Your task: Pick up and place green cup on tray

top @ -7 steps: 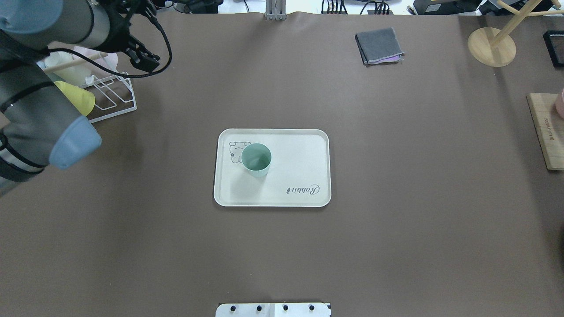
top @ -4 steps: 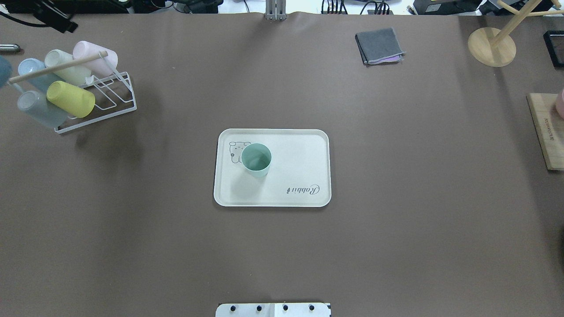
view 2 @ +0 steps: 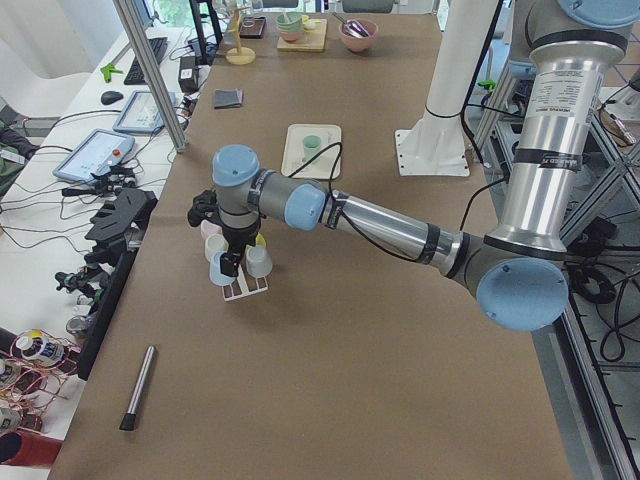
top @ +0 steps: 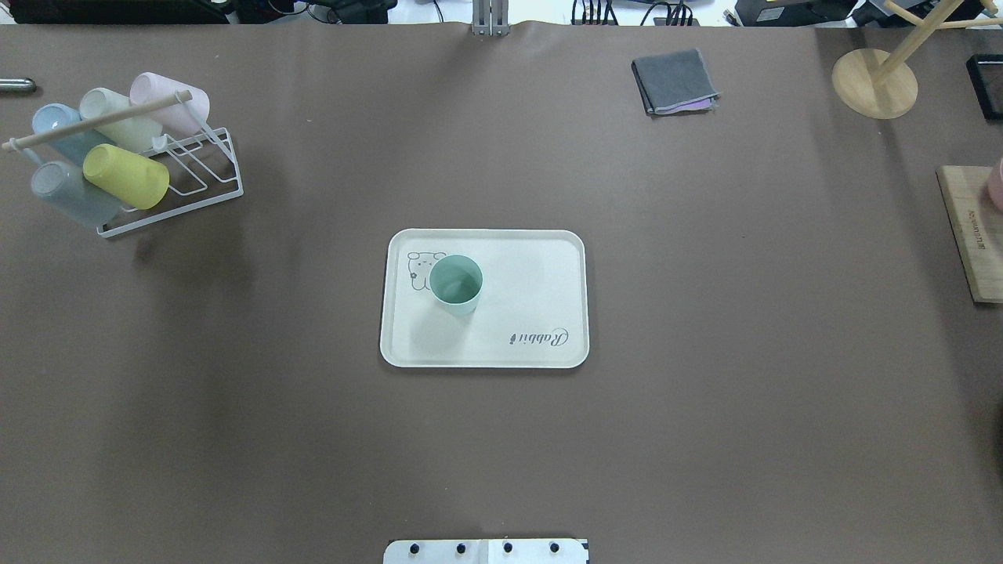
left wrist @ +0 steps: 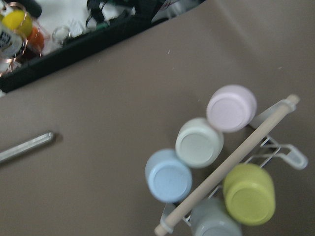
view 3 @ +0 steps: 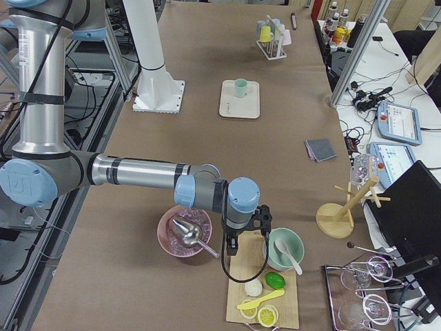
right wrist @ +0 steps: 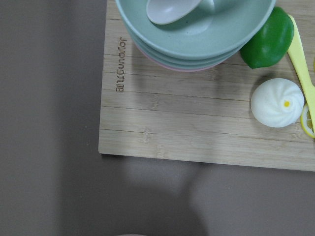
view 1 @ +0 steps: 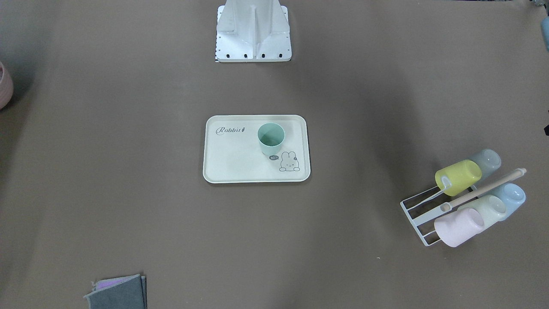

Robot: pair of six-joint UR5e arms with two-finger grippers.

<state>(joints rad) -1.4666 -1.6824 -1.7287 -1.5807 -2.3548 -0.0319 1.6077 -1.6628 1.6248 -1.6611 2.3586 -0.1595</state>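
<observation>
The green cup (top: 455, 283) stands upright on the left part of the cream tray (top: 533, 274), next to its bunny drawing. Both also show in the front view, the cup (view 1: 271, 138) on the tray (view 1: 231, 159). Nothing touches the cup. My left gripper (view 2: 232, 250) shows only in the exterior left view, over the cup rack, far from the tray; I cannot tell whether it is open. My right gripper (view 3: 232, 245) shows only in the exterior right view, at the wooden board's edge; I cannot tell its state.
A white wire rack (top: 168, 176) with several pastel cups, one of them yellow-green (top: 125, 176), stands at the far left. A folded grey cloth (top: 675, 81), a wooden stand (top: 874, 82) and a wooden board (top: 972, 235) with bowls (right wrist: 197, 34) lie at the right.
My left arm, which covered the rack in the overhead view, has drawn out of that view to the left. The green cup and tray have not moved.
</observation>
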